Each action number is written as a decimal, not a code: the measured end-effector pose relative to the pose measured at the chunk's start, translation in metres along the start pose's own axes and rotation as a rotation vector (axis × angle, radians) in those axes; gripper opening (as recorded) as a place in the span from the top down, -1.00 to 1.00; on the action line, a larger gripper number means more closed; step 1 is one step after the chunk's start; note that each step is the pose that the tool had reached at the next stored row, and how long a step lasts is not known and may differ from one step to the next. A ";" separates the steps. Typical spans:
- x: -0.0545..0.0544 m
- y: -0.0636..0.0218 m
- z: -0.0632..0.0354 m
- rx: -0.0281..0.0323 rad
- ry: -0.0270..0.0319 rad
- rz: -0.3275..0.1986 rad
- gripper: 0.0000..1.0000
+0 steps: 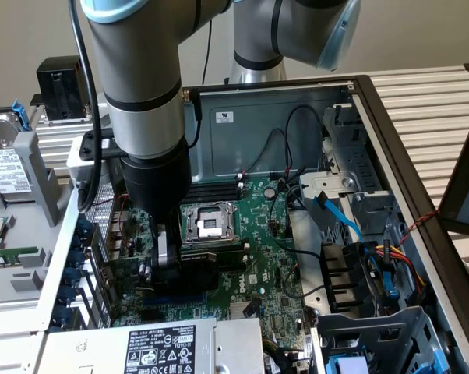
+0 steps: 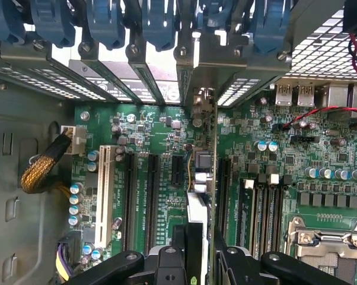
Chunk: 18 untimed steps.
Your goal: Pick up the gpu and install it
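Observation:
My gripper (image 1: 169, 269) reaches down into the open computer case over the green motherboard (image 1: 258, 257), just beside the CPU socket (image 1: 207, 222). In the wrist view the gripper (image 2: 199, 256) is shut on the gpu (image 2: 201, 178). The card shows edge-on, standing upright between the black fingers (image 2: 172, 261). It runs along the line of the black expansion slots (image 2: 131, 202), and its far end reaches the rear bracket openings (image 2: 197, 98) of the case. Whether its lower edge sits in a slot I cannot tell. In the exterior view the gripper hides most of the card.
A white slot (image 2: 104, 196) and a braided cable (image 2: 42, 169) lie beside the black slots. Blue bracket clips (image 2: 107, 24) line the rear wall. RAM slots (image 2: 261, 214) and the socket (image 2: 327, 243) flank the card. The power supply (image 1: 160, 347), blue cables (image 1: 340, 218) and drive cage (image 1: 375, 335) crowd the case.

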State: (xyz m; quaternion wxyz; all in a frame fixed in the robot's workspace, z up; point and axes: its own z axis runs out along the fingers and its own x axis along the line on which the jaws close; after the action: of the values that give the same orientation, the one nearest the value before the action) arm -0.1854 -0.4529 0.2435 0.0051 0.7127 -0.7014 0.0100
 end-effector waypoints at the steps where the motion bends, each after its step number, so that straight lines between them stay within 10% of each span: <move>1: 0.000 0.0000 0.0001 0.0001 -0.0001 0.000 0.46; 18: 0.000 0.0001 0.0003 0.0006 -0.0002 -0.027 0.46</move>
State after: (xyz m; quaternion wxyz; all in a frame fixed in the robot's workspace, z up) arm -0.1854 -0.4529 0.2432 0.0050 0.7220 -0.6918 0.0101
